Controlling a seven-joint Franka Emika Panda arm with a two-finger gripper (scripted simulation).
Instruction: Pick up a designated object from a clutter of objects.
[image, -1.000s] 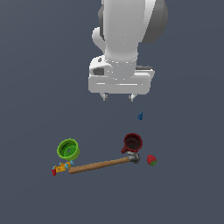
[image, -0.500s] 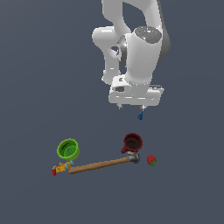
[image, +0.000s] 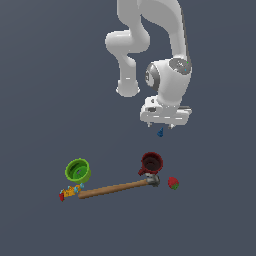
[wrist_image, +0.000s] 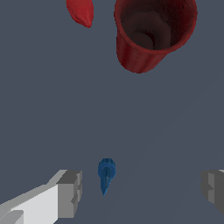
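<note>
Between the spread fingers of the white two-finger gripper (wrist_image: 140, 188) sits the tiny blue cone-shaped piece (wrist_image: 106, 174), nearer one finger (wrist_image: 70, 193) yet touching neither. Seen from the exterior view, that gripper (image: 160, 126) hangs just above the blue piece (image: 160, 132). Below it in that view stands a dark red mug (image: 151, 162), beside a wooden-handled hammer (image: 116, 188) and a small red berry (image: 173, 183). Well toward the exterior view's left sit a green cup (image: 78, 170) and a tiny multicoloured toy (image: 70, 191).
</note>
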